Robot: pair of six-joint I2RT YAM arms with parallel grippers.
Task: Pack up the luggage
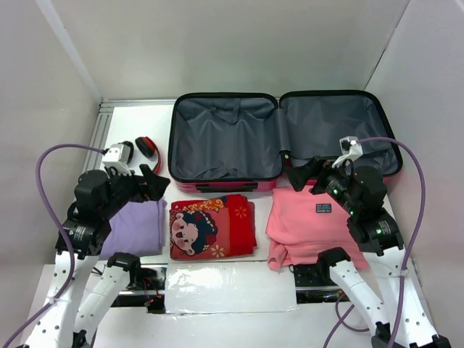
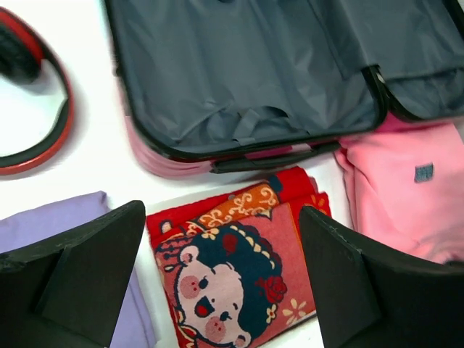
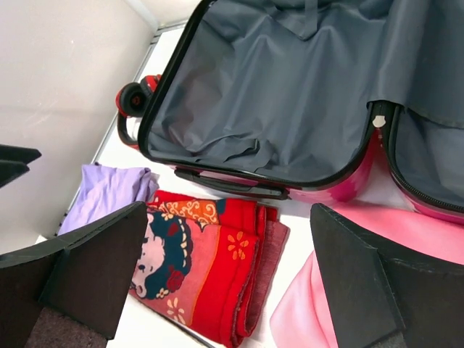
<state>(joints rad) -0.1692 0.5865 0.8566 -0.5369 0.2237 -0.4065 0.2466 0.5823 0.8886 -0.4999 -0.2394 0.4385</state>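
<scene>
Looking down from the top camera, you have one hard-shell suitcase [image 1: 225, 141], pink-rimmed and lined in creased grey fabric, lying open in two halves at the table's far side. Three soft folded pieces sit before it: a lilac garment [image 1: 138, 226], a red cartoon-print cloth [image 1: 212, 226] and a pink garment [image 1: 308, 221] (small grey patch on it). One pair of red-and-black headphones [image 1: 148, 151] curves left of the case. Your left gripper [image 1: 152, 183] hangs at the lilac garment's far edge, your right gripper [image 1: 304, 176] at the pink one's.

Left wrist: two black wedge fingers [image 2: 87, 283] spread wide, holding nothing.

Right wrist: two wedge fingers [image 3: 87, 275], equally wide and empty.

Open pink hard-shell suitcase [image 1: 225, 138] at back — red headphones [image 1: 150, 151] left of it. In front, left to right: lilac cloth [image 1: 138, 226], red cartoon-print cloth [image 1: 212, 226], pink garment [image 1: 306, 223].
</scene>
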